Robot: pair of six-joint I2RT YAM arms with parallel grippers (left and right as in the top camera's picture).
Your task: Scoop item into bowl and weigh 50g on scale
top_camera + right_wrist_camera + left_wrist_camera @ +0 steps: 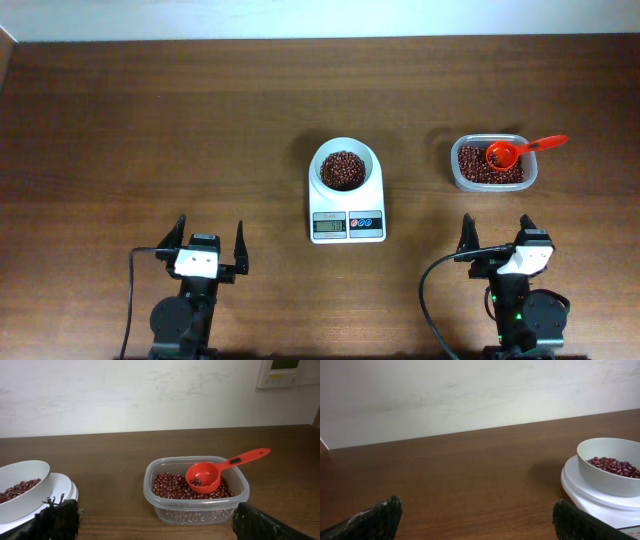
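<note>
The white bowl [346, 168] stands on the white scale [347, 222] at the table's middle, with dark reddish-brown beans [342, 170] inside it. More beans [176, 488] fill a clear plastic tub [492, 163] to the right, where a red scoop [512, 151] rests with a few beans in its cup. My left gripper [211, 244] is open near the front left, empty. My right gripper [500, 234] is open in front of the tub, empty. The left wrist view shows the bowl [611, 466] at the far right.
Black cables [432, 290] loop beside both arm bases at the table's front edge. A pale wall runs behind the table's far edge. A white wall panel [290, 372] shows at the upper right of the right wrist view.
</note>
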